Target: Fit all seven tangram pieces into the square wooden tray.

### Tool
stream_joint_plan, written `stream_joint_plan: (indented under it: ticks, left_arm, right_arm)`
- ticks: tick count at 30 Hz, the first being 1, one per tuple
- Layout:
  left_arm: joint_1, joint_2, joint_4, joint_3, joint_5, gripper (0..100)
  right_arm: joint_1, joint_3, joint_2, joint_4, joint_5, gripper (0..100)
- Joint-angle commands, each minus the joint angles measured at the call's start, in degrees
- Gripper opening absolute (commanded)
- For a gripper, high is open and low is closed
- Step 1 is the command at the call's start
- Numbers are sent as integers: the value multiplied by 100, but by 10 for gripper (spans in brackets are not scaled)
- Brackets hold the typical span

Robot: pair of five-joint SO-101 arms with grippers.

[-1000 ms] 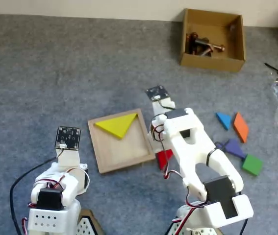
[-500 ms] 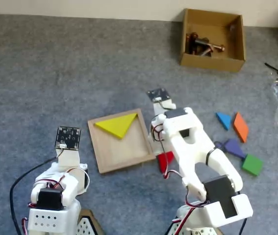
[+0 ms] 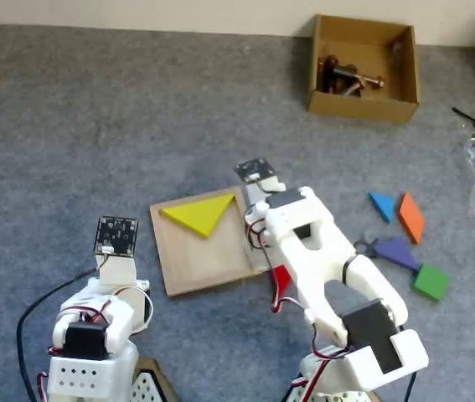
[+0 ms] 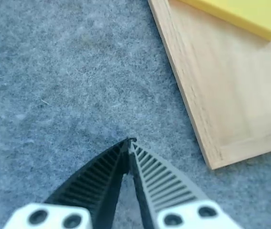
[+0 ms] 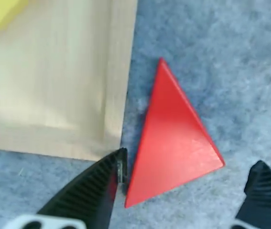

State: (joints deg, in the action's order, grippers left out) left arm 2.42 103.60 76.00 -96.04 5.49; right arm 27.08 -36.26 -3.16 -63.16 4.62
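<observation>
Grey carpet [image 3: 95, 109]: wooden tray [image 3: 208, 261], red triangle [image 5: 171, 143], cardboard box [image 3: 361, 107].

left arm [image 3: 95, 327], right arm [image 3: 321, 251]: white shells; black servos | fingers [image 4: 99, 179]: black, ribbed | cables [image 3: 329, 358]: red, black

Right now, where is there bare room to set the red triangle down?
Most of the wooden tray is bare: the floor between the yellow triangle at its far rim and the near rim. The carpet between tray and cardboard box is open too. Crowded: the tray's right rim, where the red triangle lies between the right gripper's open fingers.
</observation>
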Motion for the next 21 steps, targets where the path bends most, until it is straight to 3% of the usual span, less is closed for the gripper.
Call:
stream_joint_plan:
  ticks: [1,21]
  left_arm:
    - [-84,40,-9,-110,44,5]
    - [-84,40,-9,-110,44,5]
  right_arm:
    - [110,444,-84,-251,-62,370]
    - [-215,-31,-40,664,-457,369]
